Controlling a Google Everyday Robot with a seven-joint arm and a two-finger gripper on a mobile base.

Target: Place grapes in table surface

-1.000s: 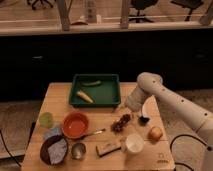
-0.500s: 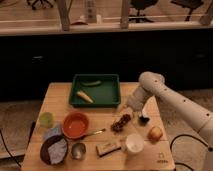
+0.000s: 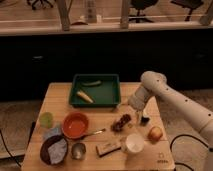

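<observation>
Office with swivel chairs (image 3: pixel 141 6) behind; hand (image 3: pixel 142 117) hovers above table surface (image 3: pixel 57 97).

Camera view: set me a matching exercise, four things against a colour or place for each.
Things: 1 grapes; 2 bowl; 3 cup; 4 gripper.
Descriptions: A orange, left of the grapes; B white, near the front edge of the table; C dark, lying on the wood in front of the tray; D just right of the grapes, low over the table.
Pairs: 1-C, 2-A, 3-B, 4-D.
</observation>
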